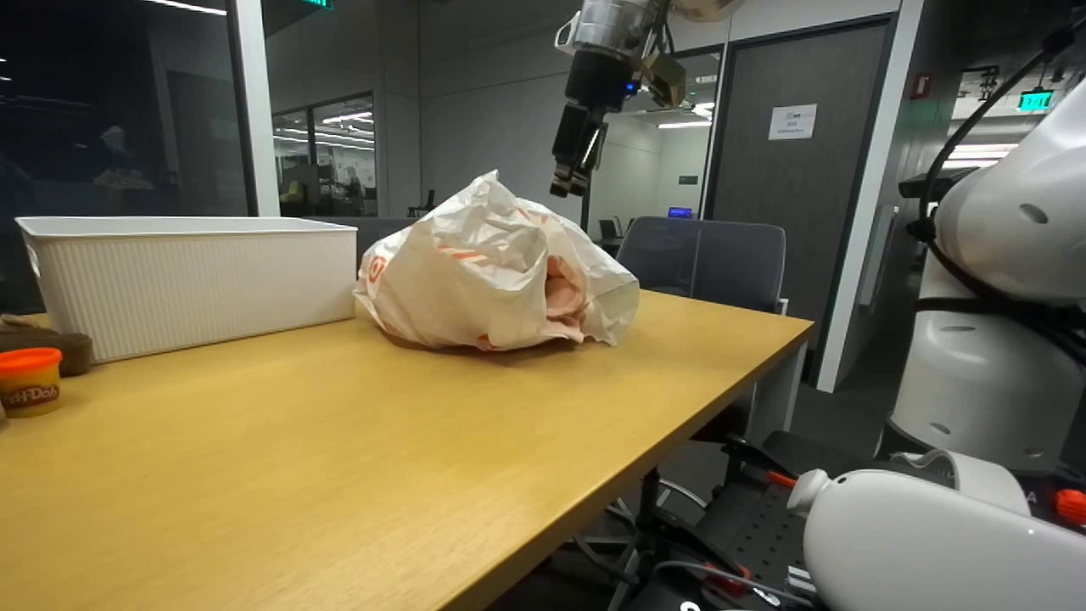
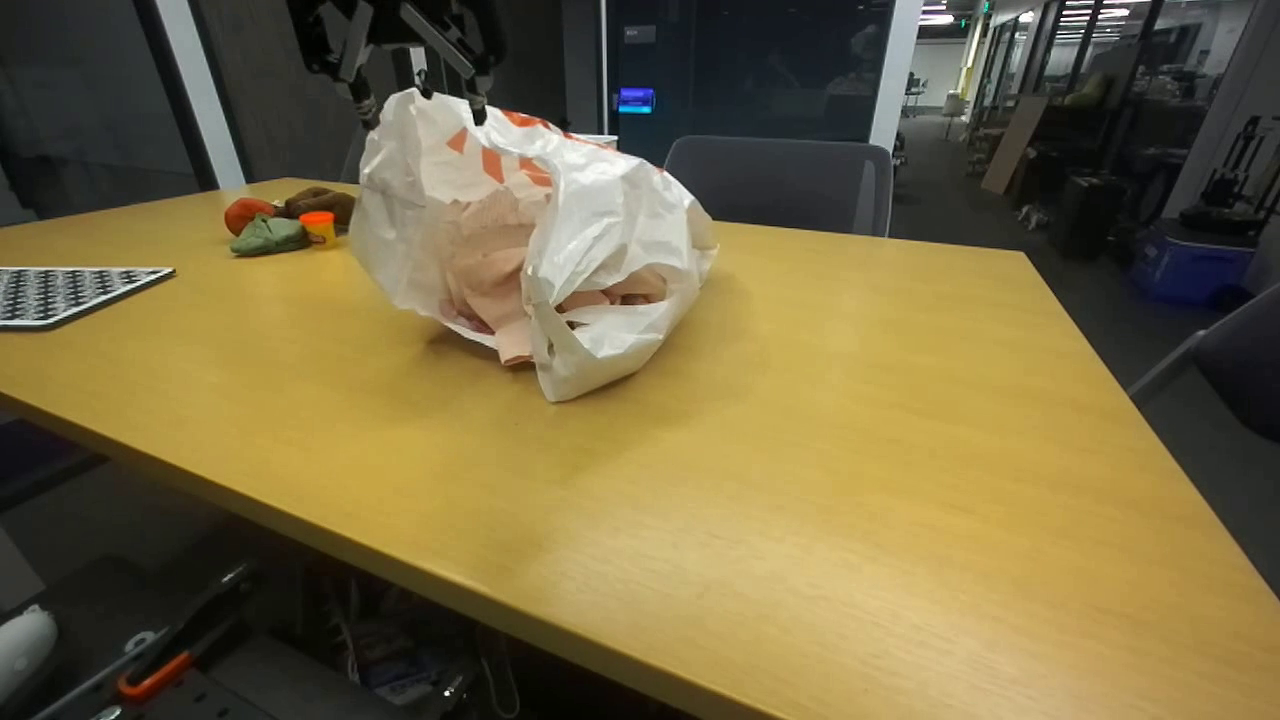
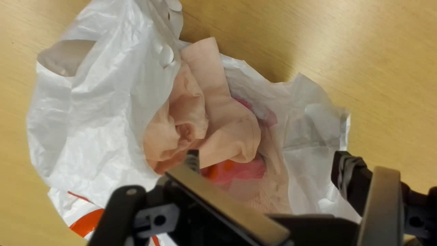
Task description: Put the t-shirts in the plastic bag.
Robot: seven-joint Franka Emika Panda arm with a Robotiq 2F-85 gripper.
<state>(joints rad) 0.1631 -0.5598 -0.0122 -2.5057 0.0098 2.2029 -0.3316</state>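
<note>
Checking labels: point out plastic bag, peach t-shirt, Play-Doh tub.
Plastic bag (image 1: 494, 284): in an exterior view, on its crinkled side.
Peach t-shirt (image 3: 226, 126): in the wrist view, on cloth at the bag's opening.
Play-Doh tub (image 1: 30, 383): in an exterior view, on its yellow side.

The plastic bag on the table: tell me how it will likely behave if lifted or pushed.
The plastic bag looks thin and wrinkled, so it would probably sag and change shape when lifted. Its glossy skin may slide easily across the smooth-looking table. Peach cloth lies at its open mouth, so tilting that mouth downward might let some slip out.
</note>
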